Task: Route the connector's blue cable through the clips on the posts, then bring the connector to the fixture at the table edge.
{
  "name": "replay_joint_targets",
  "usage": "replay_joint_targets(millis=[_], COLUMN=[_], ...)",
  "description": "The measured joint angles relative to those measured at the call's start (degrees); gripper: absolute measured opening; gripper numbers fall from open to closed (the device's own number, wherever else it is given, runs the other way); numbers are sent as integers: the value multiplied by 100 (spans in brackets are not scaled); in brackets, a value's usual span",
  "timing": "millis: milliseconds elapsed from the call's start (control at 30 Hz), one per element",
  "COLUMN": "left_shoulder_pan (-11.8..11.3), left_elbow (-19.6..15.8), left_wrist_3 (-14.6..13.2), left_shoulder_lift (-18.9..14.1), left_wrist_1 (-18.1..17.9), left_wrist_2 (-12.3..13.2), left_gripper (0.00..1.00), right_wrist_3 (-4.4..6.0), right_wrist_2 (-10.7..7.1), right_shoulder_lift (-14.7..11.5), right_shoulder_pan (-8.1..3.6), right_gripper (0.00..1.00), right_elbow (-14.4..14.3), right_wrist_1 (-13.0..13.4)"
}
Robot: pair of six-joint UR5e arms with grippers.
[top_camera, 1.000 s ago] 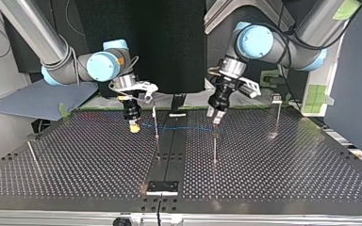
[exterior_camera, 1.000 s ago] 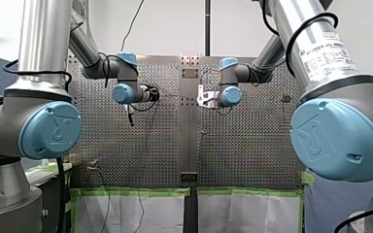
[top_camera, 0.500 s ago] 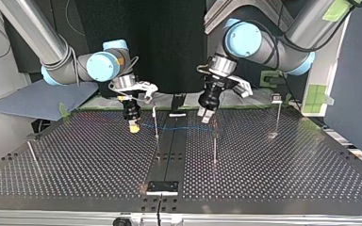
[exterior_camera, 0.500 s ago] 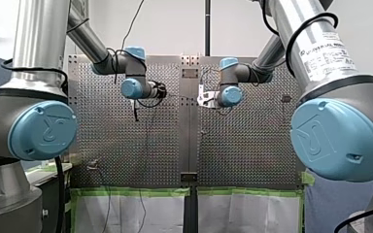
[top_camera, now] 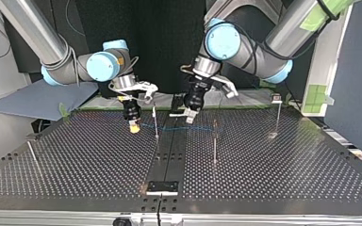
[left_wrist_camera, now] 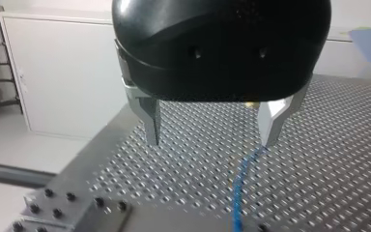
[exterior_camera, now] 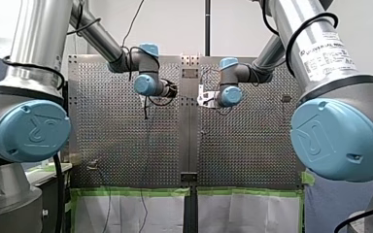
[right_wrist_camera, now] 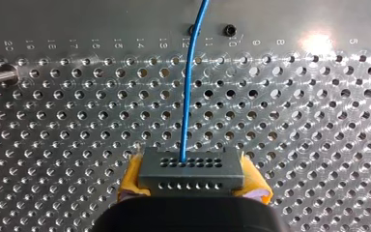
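A dark grey connector (right_wrist_camera: 192, 170) sits between the yellow pads (right_wrist_camera: 131, 178) of my right gripper (right_wrist_camera: 192, 176), which is shut on it. The blue cable (right_wrist_camera: 188, 87) leaves the connector's face and runs ahead over the perforated table. In the top view my right gripper (top_camera: 133, 125) hangs low at the left of a thin post (top_camera: 155, 120). The blue cable (top_camera: 184, 128) stretches from it past that post towards a second post (top_camera: 214, 147). My left gripper (top_camera: 188, 116) hovers just above the cable's middle, open. Its metal fingers (left_wrist_camera: 150, 121) stand wide, with the blue cable (left_wrist_camera: 239, 186) below them.
A third post (top_camera: 277, 116) with a clip on top stands at the top view's right. A slanted rod (top_camera: 33, 157) stands at its left. The black fixture (top_camera: 162, 187) sits at the near table edge, on the centre strip (top_camera: 169, 150). Green tape (exterior_camera: 131, 191) lines the edge in the front view.
My left arm has swung towards the top view's left, from the second post to above the cable's middle, still open. My right arm and the connector have stayed put.
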State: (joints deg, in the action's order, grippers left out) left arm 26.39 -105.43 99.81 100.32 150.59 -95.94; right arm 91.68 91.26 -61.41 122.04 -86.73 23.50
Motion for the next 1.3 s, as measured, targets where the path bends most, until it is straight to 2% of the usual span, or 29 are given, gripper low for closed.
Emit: replay_joint_targets(millis=[200, 300, 500, 967, 1300], left_shoulder_pan=[250, 298, 310, 262, 275], left_elbow=[164, 196, 218, 379, 622], left_wrist_3=[-47, -100, -184, -323, -519], left_shoulder_lift=[68, 170, 376, 427, 690], left_wrist_1=[87, 136, 166, 146, 295], left_wrist_2=[-272, -405, -680, -1321, -1775], left_gripper=[99, 99, 99, 99, 99], right_wrist_3=[0, 0, -6, -15, -16], right_wrist_2=[0, -1, -11, -45, -52], right_shoulder_lift=[0, 0, 0, 1, 1], right_shoulder_pan=[0, 0, -16, -25, -25], right_gripper=[0, 0, 0, 0, 0], right_elbow=[-1, 0, 0, -2, -3], right_wrist_1=[6, 6, -3, -26, -34])
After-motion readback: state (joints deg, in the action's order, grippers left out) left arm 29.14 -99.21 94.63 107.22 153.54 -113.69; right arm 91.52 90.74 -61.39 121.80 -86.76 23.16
